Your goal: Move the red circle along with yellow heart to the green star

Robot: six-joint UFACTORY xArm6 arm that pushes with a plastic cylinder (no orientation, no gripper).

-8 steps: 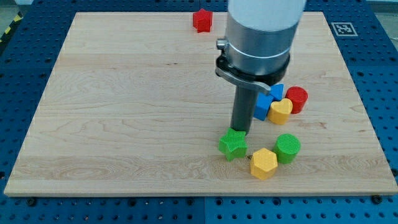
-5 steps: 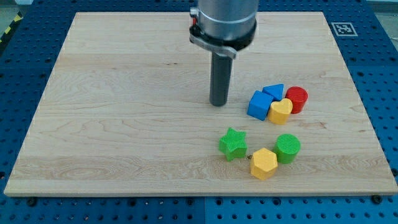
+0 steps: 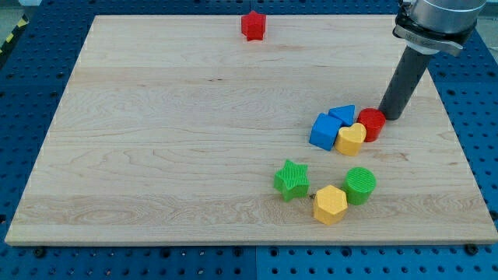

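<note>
The red circle [image 3: 372, 124] lies right of the board's centre, touching the yellow heart [image 3: 351, 138] at its lower left. The green star [image 3: 292, 180] lies lower and to the left, apart from them. My tip [image 3: 392, 117] rests on the board just to the upper right of the red circle, close to or touching its edge. The rod rises from there to the view's top right corner.
A blue cube [image 3: 324, 131] and a blue triangle [image 3: 342, 115] sit against the heart's left side. A yellow hexagon [image 3: 330, 204] and a green cylinder [image 3: 359, 185] lie right of the star. A red star [image 3: 252, 25] sits at the board's top edge.
My tip moved from touching the green star up to the board's middle, then right to the upper right of the red circle. No block has moved.
</note>
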